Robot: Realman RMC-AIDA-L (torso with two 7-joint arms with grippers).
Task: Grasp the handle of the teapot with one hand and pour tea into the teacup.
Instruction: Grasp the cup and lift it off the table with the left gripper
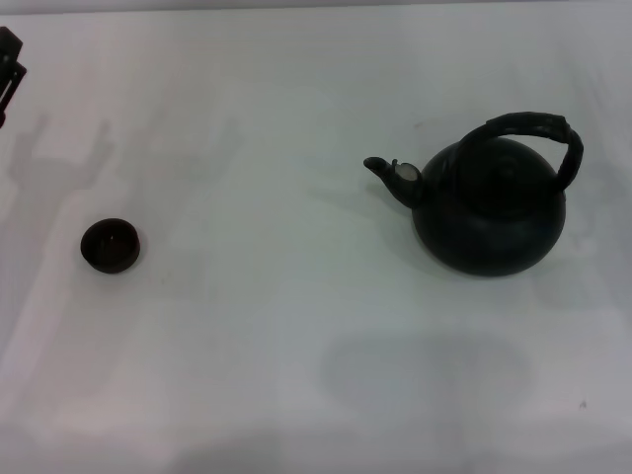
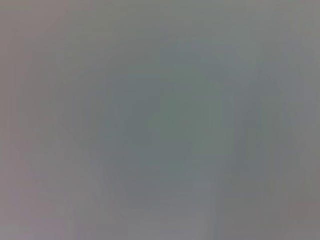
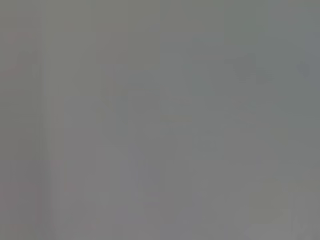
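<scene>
The teapot (image 1: 491,212), round, squat and matte black, stands on the white table (image 1: 296,326) at the right of the head view, its short spout (image 1: 380,170) pointing left. Its thick black wrapped handle (image 1: 533,133) arches over the top. The teacup (image 1: 110,245), small, dark and handleless, sits far to the left, well apart from the teapot. A dark part of my left gripper (image 1: 10,69) shows at the far left edge, away from both. My right gripper is out of view. Both wrist views show only plain grey surface.
A soft shadow of an arm lies on the table near the front middle, and fainter gripper shadows fall at the back left. Nothing else stands on the table.
</scene>
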